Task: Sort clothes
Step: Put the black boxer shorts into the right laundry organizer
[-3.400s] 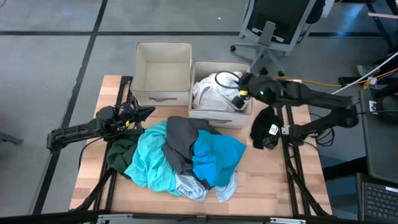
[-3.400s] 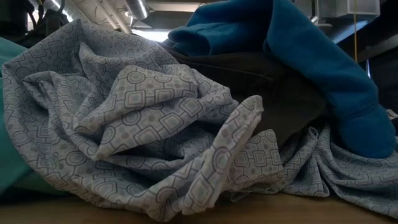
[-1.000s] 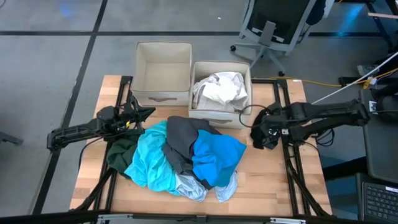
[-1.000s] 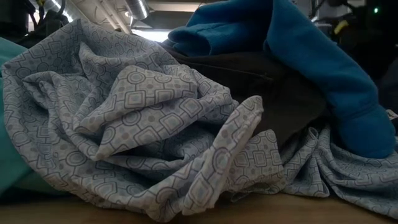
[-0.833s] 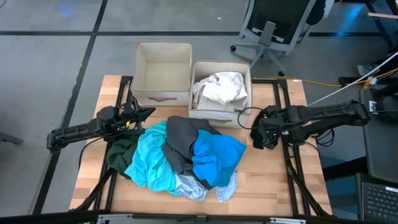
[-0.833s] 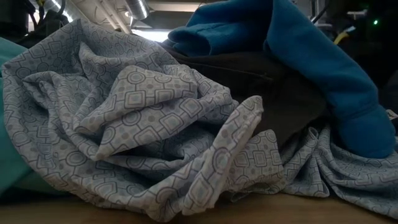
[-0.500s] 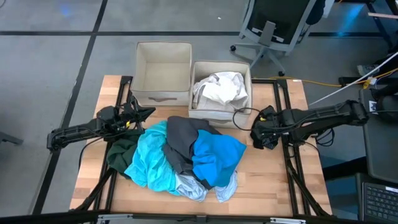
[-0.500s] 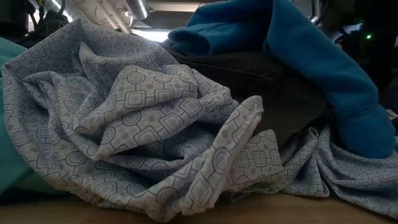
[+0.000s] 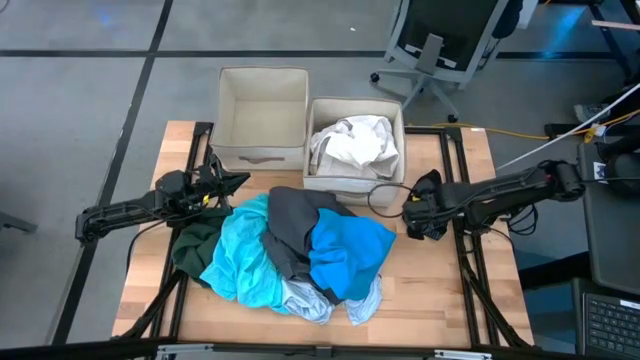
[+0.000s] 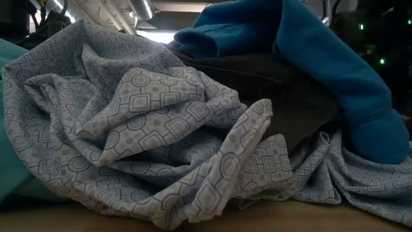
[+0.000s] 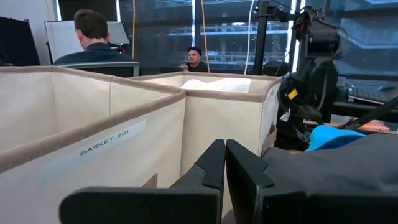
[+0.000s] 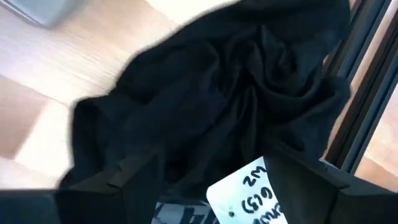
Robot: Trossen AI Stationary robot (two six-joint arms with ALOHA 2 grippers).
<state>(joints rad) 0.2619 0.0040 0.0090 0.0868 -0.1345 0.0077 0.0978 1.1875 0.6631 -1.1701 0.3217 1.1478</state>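
A heap of clothes lies mid-table: turquoise, dark grey, bright blue, dark green and patterned pale blue-grey. A white garment fills the right beige box. A black garment with a white label lies alone at the table's right edge. My right gripper is open right above it, one finger on either side of the bunched cloth. My left gripper is shut at the heap's far left, pointing at the boxes. My right gripper comes at the black garment from above, pointing down, fingers spread over its bunched middle. Whether the fingers touch the cloth I cannot tell. The garment lies on the table.
The left beige box stands empty behind the heap, beside the right one. Bare wood shows at the near right. Dark frame rails run along the right edge. People sit in the room beyond the boxes.
My right gripper has gone down toward the black garment at the table's right edge, and its arm has stretched out lower. Its fingers have moved apart. The heap has not moved, and the white garment has settled in the box.
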